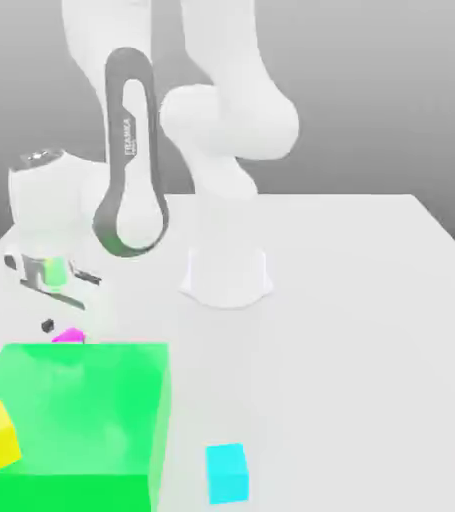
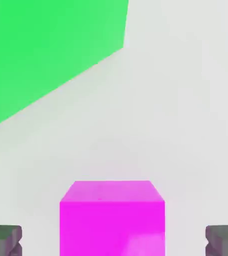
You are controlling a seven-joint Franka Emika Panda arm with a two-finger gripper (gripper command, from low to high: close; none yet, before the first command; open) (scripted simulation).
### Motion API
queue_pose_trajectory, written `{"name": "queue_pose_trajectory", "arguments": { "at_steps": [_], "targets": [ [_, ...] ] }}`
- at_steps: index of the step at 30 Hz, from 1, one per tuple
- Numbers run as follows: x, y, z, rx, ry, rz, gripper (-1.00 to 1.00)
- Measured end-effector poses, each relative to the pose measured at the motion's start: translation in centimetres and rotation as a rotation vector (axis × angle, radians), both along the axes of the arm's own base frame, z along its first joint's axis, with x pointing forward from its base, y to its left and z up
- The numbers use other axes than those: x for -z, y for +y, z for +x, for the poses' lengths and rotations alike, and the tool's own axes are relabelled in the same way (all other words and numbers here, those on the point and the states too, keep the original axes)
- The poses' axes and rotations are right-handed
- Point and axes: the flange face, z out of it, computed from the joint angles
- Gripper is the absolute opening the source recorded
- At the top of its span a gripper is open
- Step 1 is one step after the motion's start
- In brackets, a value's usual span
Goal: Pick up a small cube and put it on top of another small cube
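Now | fingers open | magenta cube between them, apart from both

This is a simulated robotics test scene: a Franka arm stands on a plain white tabletop with flat-coloured blocks, against a blank grey backdrop.

The exterior view looks down across the tabletop from opposite the arm, facing its base. The hand view looks down from close above the magenta cube; both share it and the green block.
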Motion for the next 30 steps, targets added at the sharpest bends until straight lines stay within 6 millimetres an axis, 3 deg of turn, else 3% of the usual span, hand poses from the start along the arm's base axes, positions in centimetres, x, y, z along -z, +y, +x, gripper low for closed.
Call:
{"name": "queue_pose_trajectory", "arguments": {
  "at_steps": [1,8,18,19,25,30],
  "targets": [
    [0.6,0.1,-0.1,-0.001,0.001,0.001,-1.00],
    [0.7,0.1,-0.1,-0.001,0.000,0.003,-1.00],
    [-5.3,0.0,-0.1,0.002,-0.002,0.002,-1.00],
    [-6.2,-0.9,0.2,0.001,-0.013,-0.016,-1.00],
    [-10.4,-5.0,5.9,0.075,-0.051,-0.047,-1.00],
    [-14.2,-6.4,12.1,0.114,-0.076,-0.060,-1.00]
  ]
}}
